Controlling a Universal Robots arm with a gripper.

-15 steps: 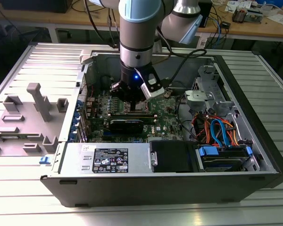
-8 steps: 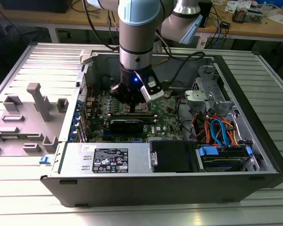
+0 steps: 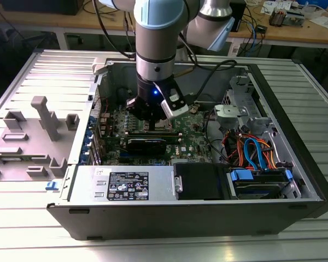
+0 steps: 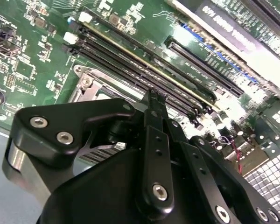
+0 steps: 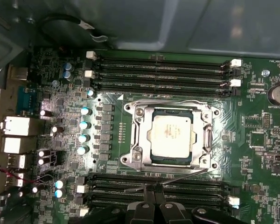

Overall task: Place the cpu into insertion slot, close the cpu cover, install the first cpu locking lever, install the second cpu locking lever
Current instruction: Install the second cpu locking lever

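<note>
Exterior view – arm: we see the gripper (image 3: 153, 126) reaching down into the open PC case (image 3: 295, 180), low over the motherboard (image 3: 191, 144) near the case's far wall. It comes from straight above, we judge because the work is on a flat board.
Exterior view – jaws: hidden by the wrist, so we cannot tell here.
Exterior view – count: 1 arm, 1 case, 1 black drive box (image 3: 199, 180) at the near wall.
Second wrist view – gripper: the fingers (image 4: 154, 105) look pressed together to one narrow tip, nothing visible between them; the tip is at the memory slots (image 4: 144, 65) beside the socket frame.
Second wrist view – reason: a closed thin tip can hook or push a wire lever, in our judgement.
First wrist view – cpu: 1 cpu (image 5: 171, 135) lies flat in the insertion slot (image 5: 152, 157), near the board's centre, between the memory banks.
First wrist view – cpu cover: 1 cpu cover (image 5: 142, 140) lies down around the chip, appears closed.
First wrist view – levers: 2 wire levers; one lever (image 5: 170, 101) lies along the far side of the cover, the other lever (image 5: 177, 177) lies slanted across the near memory slots, seems not latched.
First wrist view – gripper: the tip is at this loose lever's end; contact we cannot confirm.
First wrist view – count: 8 memory slots, 4 per bank, as far as we can count.
</note>
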